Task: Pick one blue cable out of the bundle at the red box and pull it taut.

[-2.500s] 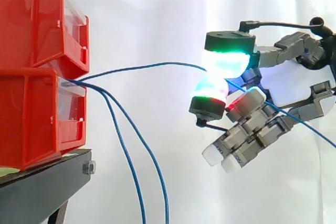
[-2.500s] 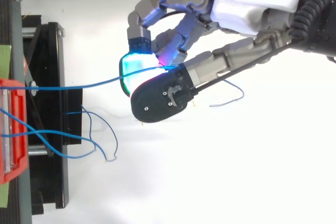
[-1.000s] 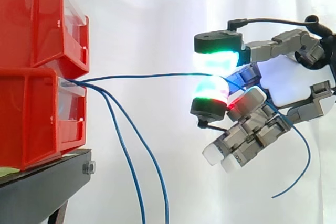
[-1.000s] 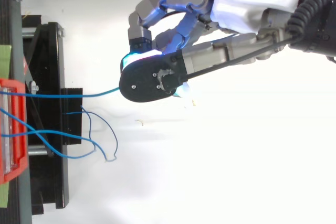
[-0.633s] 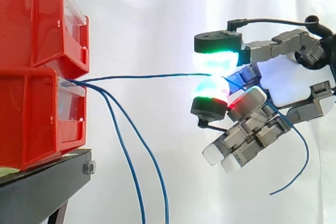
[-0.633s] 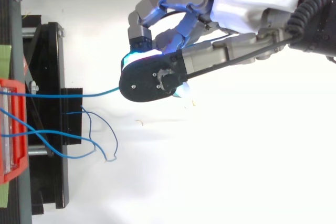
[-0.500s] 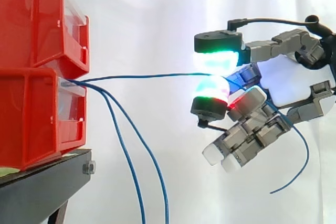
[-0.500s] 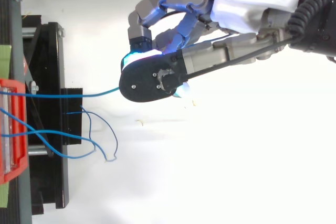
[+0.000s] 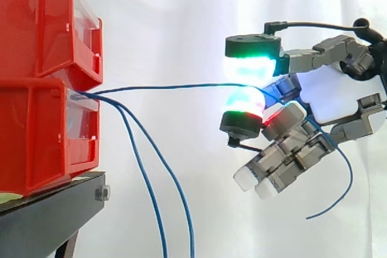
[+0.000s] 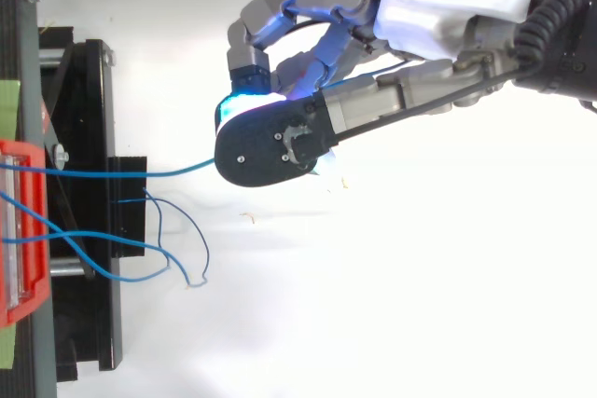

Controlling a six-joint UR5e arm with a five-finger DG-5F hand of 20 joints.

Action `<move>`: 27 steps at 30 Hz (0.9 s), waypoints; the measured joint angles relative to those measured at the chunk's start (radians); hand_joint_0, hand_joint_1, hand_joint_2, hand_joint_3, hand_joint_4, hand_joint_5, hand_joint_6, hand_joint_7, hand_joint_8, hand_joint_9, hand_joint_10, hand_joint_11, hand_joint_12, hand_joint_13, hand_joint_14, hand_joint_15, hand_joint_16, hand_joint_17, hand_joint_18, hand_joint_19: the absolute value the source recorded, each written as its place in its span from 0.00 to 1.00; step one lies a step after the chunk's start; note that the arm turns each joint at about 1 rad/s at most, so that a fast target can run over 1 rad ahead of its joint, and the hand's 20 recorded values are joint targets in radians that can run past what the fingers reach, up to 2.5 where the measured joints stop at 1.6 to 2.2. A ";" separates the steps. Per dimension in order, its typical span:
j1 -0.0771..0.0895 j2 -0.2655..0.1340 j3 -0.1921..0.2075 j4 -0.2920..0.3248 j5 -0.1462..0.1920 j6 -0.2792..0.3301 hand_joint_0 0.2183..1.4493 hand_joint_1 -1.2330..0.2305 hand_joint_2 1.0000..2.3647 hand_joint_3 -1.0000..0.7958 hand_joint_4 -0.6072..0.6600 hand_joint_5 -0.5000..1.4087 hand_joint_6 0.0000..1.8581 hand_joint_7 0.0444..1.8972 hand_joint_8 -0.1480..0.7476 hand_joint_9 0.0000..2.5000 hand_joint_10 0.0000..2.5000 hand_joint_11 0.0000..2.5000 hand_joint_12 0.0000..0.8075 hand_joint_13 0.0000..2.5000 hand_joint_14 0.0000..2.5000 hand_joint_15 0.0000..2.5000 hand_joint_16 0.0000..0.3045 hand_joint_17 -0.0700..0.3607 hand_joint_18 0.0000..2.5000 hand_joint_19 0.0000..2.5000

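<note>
One blue cable (image 9: 169,87) runs almost level from the front of the lower red bin (image 9: 36,131) to my hand (image 9: 329,98), with a slight sag. It is pinched between two glowing fingertips (image 9: 249,67), green above and green-red below. Behind the hand its loose tail (image 9: 344,185) curves down to a free end. From above, the same cable (image 10: 168,172) leaves the red bin (image 10: 19,230) and disappears under a dark fingertip of the hand (image 10: 438,6). The other fingers are curled below the pinch.
Two more blue cables (image 9: 151,191) droop from the same bin front to below the picture; from above they loop (image 10: 140,272) beside the black stand (image 10: 93,258). A second red bin (image 9: 42,22) sits on top. White curtain behind.
Since 2.5 s ago the held cable went from arched to nearly straight, and its tail slid through, now ending in a free dangling tip. In the last half second the tail swung slightly.
</note>
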 measured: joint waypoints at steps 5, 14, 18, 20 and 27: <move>0.000 0.000 0.000 0.000 0.000 0.000 0.45 0.23 0.01 0.37 0.54 0.17 0.49 0.70 0.55 0.42 0.01 0.52 0.46 0.24 0.01 0.15 0.18 0.46 0.18 0.11; 0.000 0.000 0.000 0.000 0.000 0.000 0.45 0.24 0.01 0.37 0.50 0.17 0.49 0.69 0.54 0.43 0.01 0.53 0.46 0.24 0.01 0.15 0.18 0.45 0.18 0.11; 0.000 0.000 0.000 -0.001 0.000 0.004 0.42 0.25 0.00 0.32 0.55 0.17 0.49 0.63 0.54 0.43 0.01 0.52 0.46 0.24 0.01 0.15 0.18 0.45 0.18 0.11; 0.000 0.000 0.000 -0.001 0.000 0.006 0.41 0.26 0.00 0.31 0.57 0.18 0.49 0.63 0.55 0.43 0.01 0.52 0.46 0.24 0.01 0.15 0.18 0.45 0.18 0.11; 0.001 0.001 0.000 -0.002 0.000 0.009 0.40 0.27 0.00 0.30 0.58 0.18 0.49 0.63 0.55 0.43 0.01 0.53 0.47 0.24 0.01 0.16 0.18 0.45 0.18 0.11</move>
